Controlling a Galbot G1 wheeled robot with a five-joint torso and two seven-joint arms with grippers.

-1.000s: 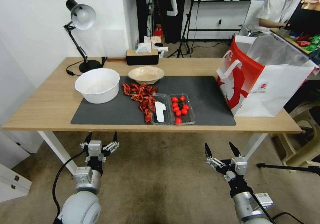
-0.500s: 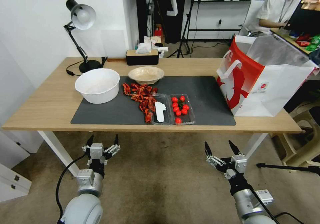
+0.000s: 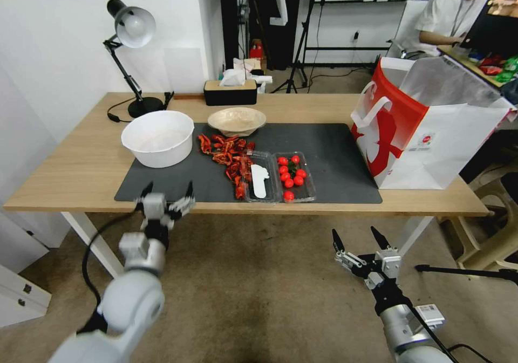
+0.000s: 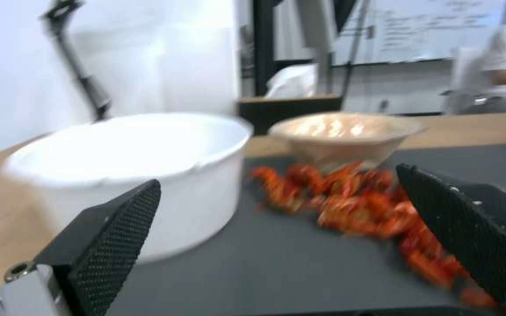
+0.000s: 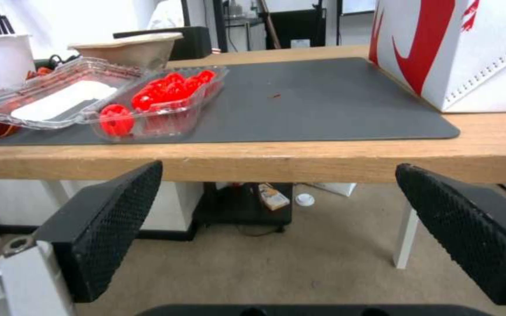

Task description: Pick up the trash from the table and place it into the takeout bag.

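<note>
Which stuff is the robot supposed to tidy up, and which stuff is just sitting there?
For the job: shallow beige bowl, takeout bag, table, left gripper open at the near table edge.
Just sitting there: large white bowl, cherry tomato tray, lamp, tissue box.

My left claw (image 4: 276,237) hangs spread wide over the dark mat (image 4: 276,272) on the counter (image 4: 7,210) — the large white bowl (image 4: 130,171) ahead, red scraps (image 4: 358,206) beside it (blurred), the shallow beige bowl (image 4: 347,131) just behind them.

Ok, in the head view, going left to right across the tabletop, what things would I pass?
Desk lamp → large white bowl → shallow beige bowl → clear tray of cherry tomatoes → takeout bag.
</note>
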